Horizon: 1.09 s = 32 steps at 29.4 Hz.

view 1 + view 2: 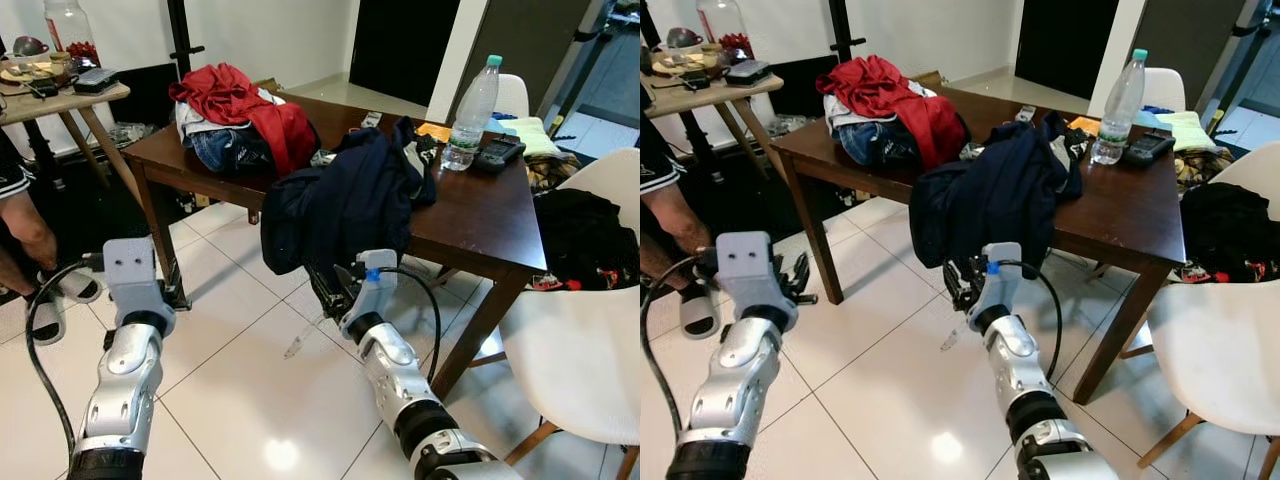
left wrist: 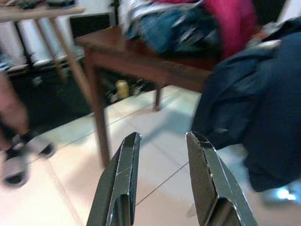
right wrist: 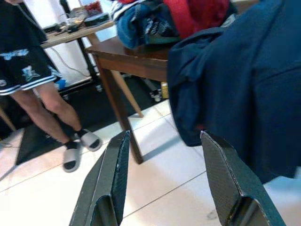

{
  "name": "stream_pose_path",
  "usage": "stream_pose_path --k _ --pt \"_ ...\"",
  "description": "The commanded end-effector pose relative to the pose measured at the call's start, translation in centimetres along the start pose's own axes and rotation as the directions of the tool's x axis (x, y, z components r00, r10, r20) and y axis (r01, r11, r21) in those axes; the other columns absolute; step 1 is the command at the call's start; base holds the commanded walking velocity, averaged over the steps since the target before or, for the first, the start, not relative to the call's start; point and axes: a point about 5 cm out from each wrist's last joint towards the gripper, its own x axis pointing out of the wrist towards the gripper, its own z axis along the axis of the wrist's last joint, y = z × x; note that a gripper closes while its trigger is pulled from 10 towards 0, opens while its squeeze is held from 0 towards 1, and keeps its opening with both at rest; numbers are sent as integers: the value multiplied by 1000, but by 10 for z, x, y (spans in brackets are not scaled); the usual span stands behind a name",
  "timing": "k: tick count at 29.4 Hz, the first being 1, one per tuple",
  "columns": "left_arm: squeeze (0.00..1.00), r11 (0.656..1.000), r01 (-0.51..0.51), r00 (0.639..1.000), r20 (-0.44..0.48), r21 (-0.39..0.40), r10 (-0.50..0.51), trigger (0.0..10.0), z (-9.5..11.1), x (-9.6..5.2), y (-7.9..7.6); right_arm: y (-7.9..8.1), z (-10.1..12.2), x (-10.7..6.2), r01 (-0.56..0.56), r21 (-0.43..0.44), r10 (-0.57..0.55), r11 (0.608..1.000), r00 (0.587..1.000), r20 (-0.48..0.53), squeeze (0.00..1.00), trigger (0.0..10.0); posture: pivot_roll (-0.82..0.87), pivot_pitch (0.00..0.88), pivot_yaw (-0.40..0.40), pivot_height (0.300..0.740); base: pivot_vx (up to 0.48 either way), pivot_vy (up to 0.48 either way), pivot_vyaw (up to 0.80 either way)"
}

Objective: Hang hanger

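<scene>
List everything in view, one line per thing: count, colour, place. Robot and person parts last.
dining table: one, dark brown wood, centre.
navy garment: one, dark blue, draped over the table's near edge.
clothes pile: one, red on top with blue denim beneath, table's far left end.
water bottle: one, clear with green cap, upright on the table's right side.
chairs: two, white, right of the table, with black clothing on the nearer one's seat.
side table: one, light wood, far left, cluttered.
clear thing on floor: one, by the right gripper; too faint to identify.
person's legs: bare, in sandals, far left.
left gripper: black fingers open, over the tiles.
right gripper: black fingers open, low beside the navy garment.
</scene>
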Motion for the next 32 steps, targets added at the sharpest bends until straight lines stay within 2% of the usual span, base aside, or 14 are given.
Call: stream_pose_path --k 1,3,4,11,25,29,32 --pt "0 1000 17 1000 20 0 -17 10000 9 2 0 1 6 2 -11 -21 12 1000 1000 27 0 10000 192 10 -61 740 0 0 0" --pt "0 1000 20 999 27 1 -20 10000 12 2 0 2 7 3 -15 -23 15 1000 999 30 0 10000 192 10 -61 740 0 0 0" --pt "0 1000 28 998 58 -15 -27 10000 19 3 0 4 7 3 -29 -31 30 999 999 32 0 10000 192 3 -60 740 0 0 0" --pt "0 999 53 996 76 -9 -52 10000 28 2 -1 7 7 3 -43 -18 43 999 999 30 0 10000 195 0 -61 740 236 0 0" --pt "0 998 64 996 67 -3 -64 10000 30 0 0 6 9 4 -46 -15 46 999 998 36 0 10000 193 0 -55 740 305 0 0" --pt "0 998 62 996 68 -5 -62 10000 31 1 0 7 10 3 -56 -58 58 997 998 34 0 10000 196 0 -56 740 322 0 0" --pt "0 998 64 995 71 -4 -64 10000 33 1 0 8 10 4 -63 -56 65 996 997 41 0 10000 197 0 -55 740 319 0 800"
